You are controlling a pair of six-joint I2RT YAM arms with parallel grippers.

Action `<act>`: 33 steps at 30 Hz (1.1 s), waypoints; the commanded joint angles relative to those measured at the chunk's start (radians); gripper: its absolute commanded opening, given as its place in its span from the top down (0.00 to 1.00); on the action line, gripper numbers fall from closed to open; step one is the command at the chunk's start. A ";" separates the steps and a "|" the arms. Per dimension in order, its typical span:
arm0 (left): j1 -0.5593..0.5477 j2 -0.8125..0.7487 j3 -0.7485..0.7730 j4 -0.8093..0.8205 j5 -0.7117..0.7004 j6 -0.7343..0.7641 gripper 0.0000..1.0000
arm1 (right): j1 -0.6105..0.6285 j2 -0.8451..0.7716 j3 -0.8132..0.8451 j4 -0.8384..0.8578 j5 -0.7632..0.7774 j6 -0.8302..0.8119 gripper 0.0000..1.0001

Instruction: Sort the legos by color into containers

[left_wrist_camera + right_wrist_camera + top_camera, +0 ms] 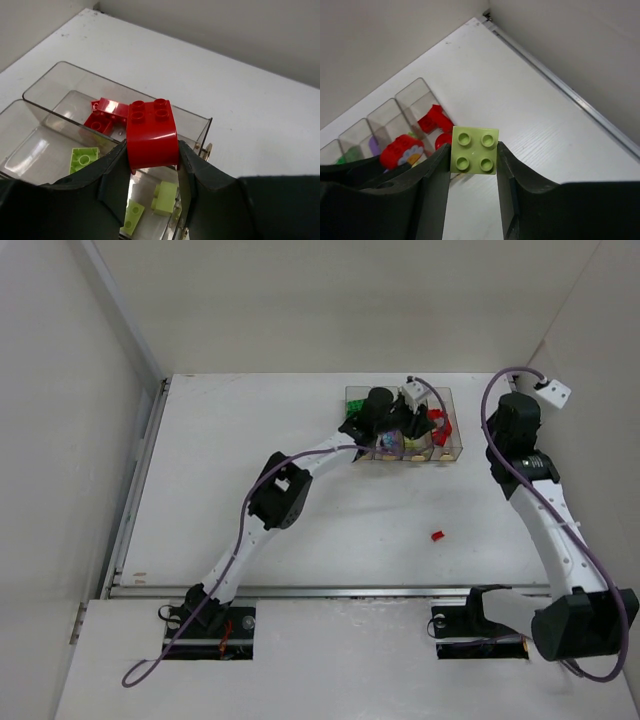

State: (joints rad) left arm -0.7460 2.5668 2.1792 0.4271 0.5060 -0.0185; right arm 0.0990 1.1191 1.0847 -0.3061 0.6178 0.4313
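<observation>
Bright, even, diffuse light with no clear direction; only faint soft shadows on the white desk (300,540). White glare patches on the clear plastic rectangular bins (37,147). All views sharp.

White tabletop (250,420) in the middle, softly and evenly lit. Past its far edge, a plain off-white back wall (330,300); a left wall (50,440) and a right wall (605,350) box it in. A metal rail (137,490) lines its left edge, a second rail (330,590) its near edge.

Stray lego (437,536) on table (250,440), before the containers (456,452)
</observation>
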 commanded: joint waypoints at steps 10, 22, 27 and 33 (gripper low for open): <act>-0.059 0.009 0.044 0.176 -0.113 0.017 1.00 | -0.065 0.114 0.046 0.056 -0.072 -0.023 1.00; -0.092 0.039 0.044 0.176 -0.234 0.071 0.71 | -0.076 0.065 0.023 0.056 -0.081 -0.060 1.00; -0.092 0.039 0.044 0.176 -0.235 0.080 0.25 | -0.076 0.044 0.023 0.065 -0.090 -0.082 1.00; -0.092 -0.011 0.031 0.176 -0.210 0.069 0.05 | -0.076 0.025 0.023 0.075 -0.137 -0.114 1.00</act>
State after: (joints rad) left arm -0.8394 2.6377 2.1803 0.5476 0.2848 0.0517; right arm 0.0273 1.1824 1.0874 -0.2821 0.5179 0.3489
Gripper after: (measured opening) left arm 0.949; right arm 0.435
